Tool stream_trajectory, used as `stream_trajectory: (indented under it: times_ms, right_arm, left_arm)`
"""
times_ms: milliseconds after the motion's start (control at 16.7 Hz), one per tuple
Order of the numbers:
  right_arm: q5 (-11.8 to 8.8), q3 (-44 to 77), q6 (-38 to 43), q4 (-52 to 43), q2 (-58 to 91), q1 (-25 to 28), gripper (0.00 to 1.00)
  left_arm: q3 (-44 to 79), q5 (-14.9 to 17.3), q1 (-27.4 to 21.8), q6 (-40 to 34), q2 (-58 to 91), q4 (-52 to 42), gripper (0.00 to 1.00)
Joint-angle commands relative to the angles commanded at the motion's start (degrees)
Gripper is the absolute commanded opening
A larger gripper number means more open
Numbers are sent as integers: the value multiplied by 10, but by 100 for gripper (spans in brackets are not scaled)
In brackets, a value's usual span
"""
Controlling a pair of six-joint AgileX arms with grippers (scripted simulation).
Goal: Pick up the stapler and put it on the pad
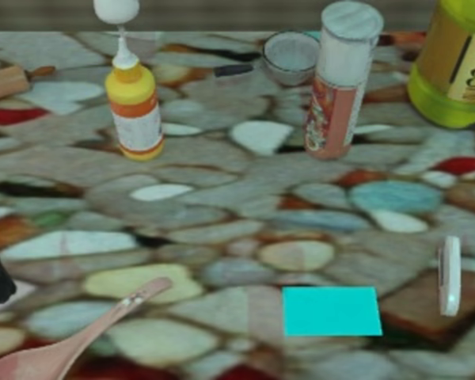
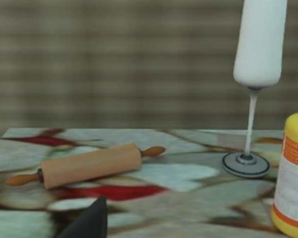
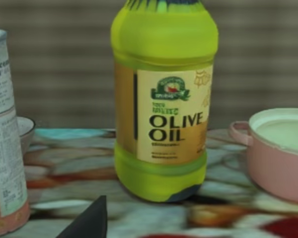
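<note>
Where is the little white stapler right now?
In the top view the stapler lies on the table's right side near the front, just right of the cyan pad and not touching it. Neither wrist view shows it.

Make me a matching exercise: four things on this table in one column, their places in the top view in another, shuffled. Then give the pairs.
Things:
1. stapler
2. pad
3. olive oil bottle
4. pink wooden spoon

Places:
A. far right corner
B. near left corner
C. near right edge, just right of the cyan square
D. near edge, right of centre

Pairs: 1-C, 2-D, 3-A, 4-B
</note>
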Motion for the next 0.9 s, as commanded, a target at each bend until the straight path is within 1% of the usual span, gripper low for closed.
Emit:
stream_trajectory:
  times_ms: [240,420,600,900]
  right_arm:
    - [0,18,7,-16,18,4,100]
    - [-1,84,32,-74,91,19,100]
    - [-1,181,69,-162,218,41,100]
    - [0,369,138,-341,504,84,100]
  left_arm:
    - [0,0,0,0,0,0,100]
    - [0,0,0,0,0,0,100]
    - [0,0,0,0,0,0,100]
    - [0,0,0,0,0,0,100]
